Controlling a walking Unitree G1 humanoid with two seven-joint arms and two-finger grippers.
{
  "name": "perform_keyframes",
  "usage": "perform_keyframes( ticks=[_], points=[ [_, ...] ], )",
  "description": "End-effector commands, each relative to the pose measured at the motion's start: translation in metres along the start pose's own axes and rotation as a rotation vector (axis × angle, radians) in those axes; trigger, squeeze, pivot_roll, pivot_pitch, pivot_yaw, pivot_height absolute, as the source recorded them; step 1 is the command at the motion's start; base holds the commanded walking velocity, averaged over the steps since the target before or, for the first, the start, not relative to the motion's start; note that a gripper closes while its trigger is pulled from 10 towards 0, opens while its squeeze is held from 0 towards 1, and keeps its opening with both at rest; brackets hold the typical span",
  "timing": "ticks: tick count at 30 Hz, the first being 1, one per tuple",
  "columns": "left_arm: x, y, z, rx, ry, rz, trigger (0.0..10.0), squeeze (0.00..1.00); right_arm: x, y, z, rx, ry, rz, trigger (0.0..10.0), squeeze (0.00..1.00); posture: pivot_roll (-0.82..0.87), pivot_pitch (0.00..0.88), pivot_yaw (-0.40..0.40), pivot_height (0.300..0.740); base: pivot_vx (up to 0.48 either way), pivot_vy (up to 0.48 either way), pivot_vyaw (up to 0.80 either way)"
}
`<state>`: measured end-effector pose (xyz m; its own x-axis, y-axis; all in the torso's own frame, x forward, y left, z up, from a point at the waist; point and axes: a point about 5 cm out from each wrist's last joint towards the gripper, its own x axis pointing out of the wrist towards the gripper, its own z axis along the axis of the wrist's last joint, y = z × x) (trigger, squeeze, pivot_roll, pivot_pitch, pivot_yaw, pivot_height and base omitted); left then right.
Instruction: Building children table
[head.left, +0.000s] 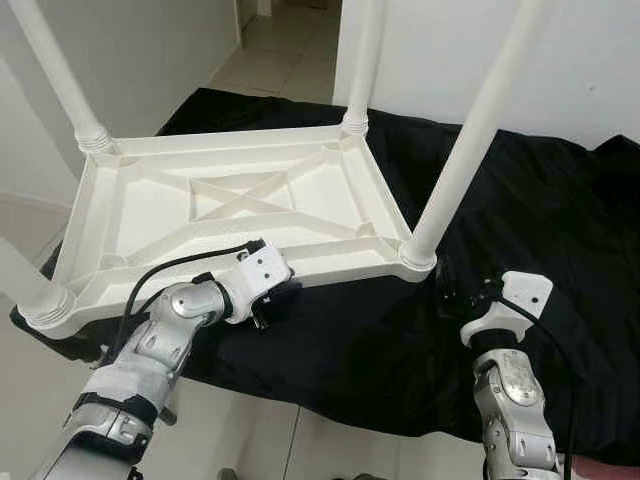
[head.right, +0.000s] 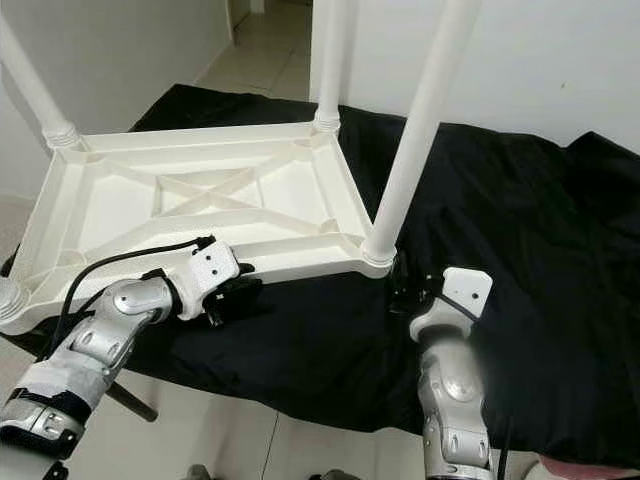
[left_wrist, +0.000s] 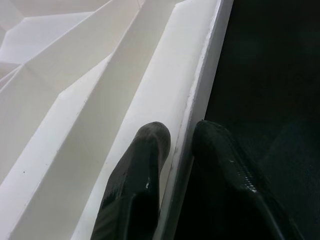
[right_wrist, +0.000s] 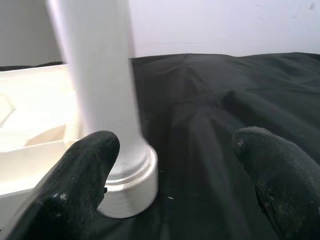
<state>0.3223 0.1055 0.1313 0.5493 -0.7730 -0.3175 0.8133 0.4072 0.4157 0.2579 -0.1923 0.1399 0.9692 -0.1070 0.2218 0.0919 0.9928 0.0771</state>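
Left eye view: white plastic children's table (head.left: 240, 200) upside down on a black cloth (head.left: 540, 220), ribbed underside up, long axis running across the robot's front, four round white legs standing up from the corner sockets. Left gripper (left_wrist: 180, 150) pinching the near long rim (left_wrist: 200, 85), one finger inside the frame, the other outside over the cloth. Right gripper (right_wrist: 175, 165) spread wide and holding nothing, low over the cloth, just beside the near right leg (head.left: 470, 140); leg and its collar (right_wrist: 127, 187) slightly toward the robot's left of the gap, close against one finger (right_wrist: 85, 160). Right arm clearly the nearer for that leg. Probably a short sideways shift needed before closing round it. Table looks matte, rigid, cross-braced.
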Motion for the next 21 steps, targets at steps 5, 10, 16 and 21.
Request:
perform_keyframes(
  ticks=[5, 10, 16, 21],
  points=[
    [0.029, -0.018, 0.014, 0.004, -0.045, 0.115, 10.0, 0.0, 0.002, 0.002, -0.002, 0.005, 0.001, 0.0, 10.0, 0.0, 0.0, 0.1, -0.036, 0.74, 0.0, 0.0, 0.0],
    [0.042, -0.031, 0.028, 0.002, -0.09, 0.078, 10.0, 0.0, 0.003, 0.004, -0.002, 0.007, 0.0, 0.0, 10.0, 0.0, -0.01, 0.1, -0.033, 0.74, 0.0, 0.0, 0.0],
    [0.053, -0.04, 0.04, -0.018, -0.123, 0.06, 10.0, 0.0, 0.002, 0.007, -0.004, 0.013, 0.0, -0.007, 10.0, 0.0, -0.01, 0.101, -0.025, 0.74, 0.0, 0.0, 0.0],
    [0.054, -0.037, 0.043, -0.056, -0.144, 0.073, 10.0, 1.0, 0.002, 0.01, -0.005, 0.017, 0.003, -0.002, 10.0, 0.0, -0.01, 0.103, -0.025, 0.74, 0.0, 0.0, 0.0]
  ],
)
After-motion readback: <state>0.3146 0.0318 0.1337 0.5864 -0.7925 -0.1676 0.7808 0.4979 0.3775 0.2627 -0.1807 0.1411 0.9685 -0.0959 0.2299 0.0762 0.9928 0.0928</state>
